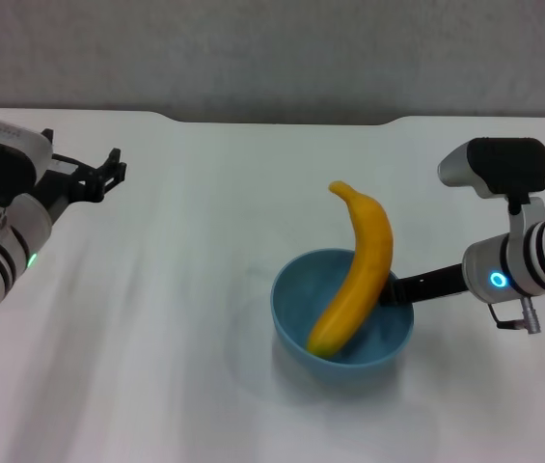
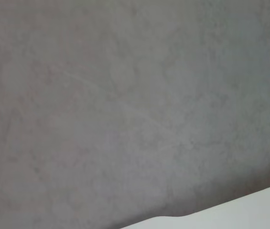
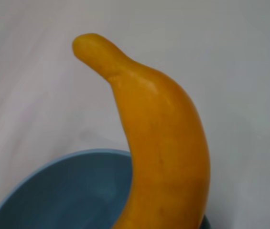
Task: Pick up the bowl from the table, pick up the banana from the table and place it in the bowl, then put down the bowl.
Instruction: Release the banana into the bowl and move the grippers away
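The light-blue bowl [image 1: 293,311] is at the middle right of the white table [image 1: 156,338]. The yellow-orange banana [image 1: 359,270] lies in it, its lower end on the bowl's floor and its upper end leaning out over the far rim. My right gripper [image 1: 397,289] reaches in from the right and is shut on the bowl's right rim. I cannot tell whether the bowl rests on the table or hangs just above it. The right wrist view shows the banana [image 3: 163,143] up close, rising out of the bowl [image 3: 68,191]. My left gripper [image 1: 113,171] is open and empty, held up at the far left.
The table's far edge has a shallow dark notch [image 1: 282,120] with a grey wall behind it. The left wrist view shows only that wall and a corner of the table [image 2: 249,212].
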